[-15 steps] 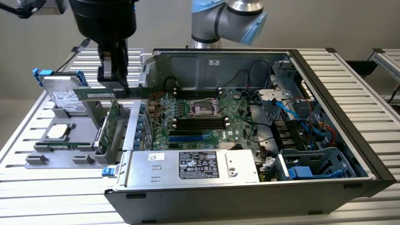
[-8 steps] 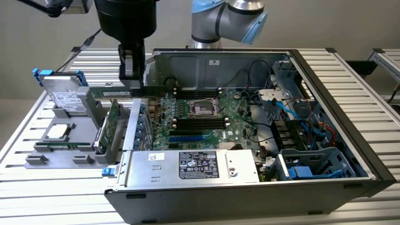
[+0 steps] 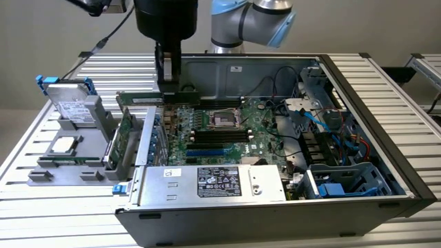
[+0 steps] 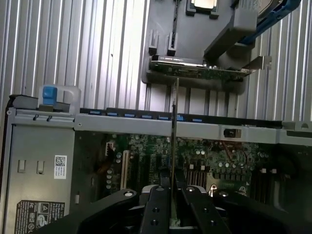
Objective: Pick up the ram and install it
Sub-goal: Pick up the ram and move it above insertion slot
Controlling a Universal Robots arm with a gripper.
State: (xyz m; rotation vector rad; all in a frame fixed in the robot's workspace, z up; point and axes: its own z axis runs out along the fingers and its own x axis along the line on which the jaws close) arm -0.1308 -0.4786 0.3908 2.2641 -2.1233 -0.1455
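One long, narrow green circuit-board ram stick [image 3: 141, 98] [image 4: 174, 122] is clamped by its flat faces between the two black metal fingers of the pincer [image 3: 169, 85] [image 4: 171, 192], which stands narrow around the thin board. The stick hangs level above the open black sheet-metal computer case [image 3: 262, 222]. It crosses the case wall that faces the grey moulded plastic holder [image 3: 69, 168], with the green motherboard [image 3: 265, 126] below. Case and holder rest on the ribbed aluminium bench [image 3: 393, 88], the holder toward the bench edge at the exterior view's left.
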